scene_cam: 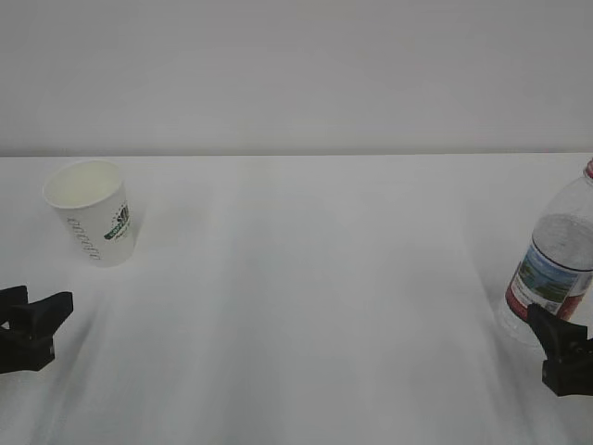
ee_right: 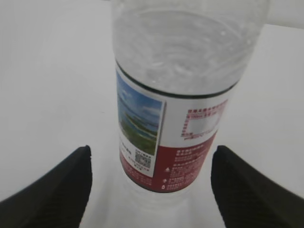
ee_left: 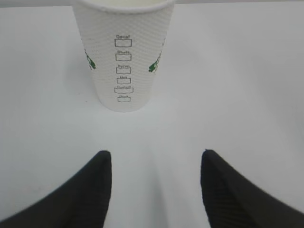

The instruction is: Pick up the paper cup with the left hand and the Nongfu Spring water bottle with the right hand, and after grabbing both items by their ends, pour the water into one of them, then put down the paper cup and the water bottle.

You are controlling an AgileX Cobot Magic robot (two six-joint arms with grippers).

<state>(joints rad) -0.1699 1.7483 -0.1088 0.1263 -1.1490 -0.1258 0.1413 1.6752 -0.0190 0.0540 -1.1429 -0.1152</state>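
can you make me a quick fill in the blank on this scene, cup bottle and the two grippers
1. The paper cup stands upright on the ____ side of the table in the exterior view.
2. The label on the Nongfu Spring water bottle is mostly ____ at its bottom.
3. The left hand has its fingers open, and between them there is ____.
4. The right hand is ____, its fingers on either side of the bottle without touching it.

Missing words: left; red; nothing; open

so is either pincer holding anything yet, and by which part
Nothing is held. The left pincer stands open short of the paper cup; the right pincer is open around the water bottle's base, not touching.
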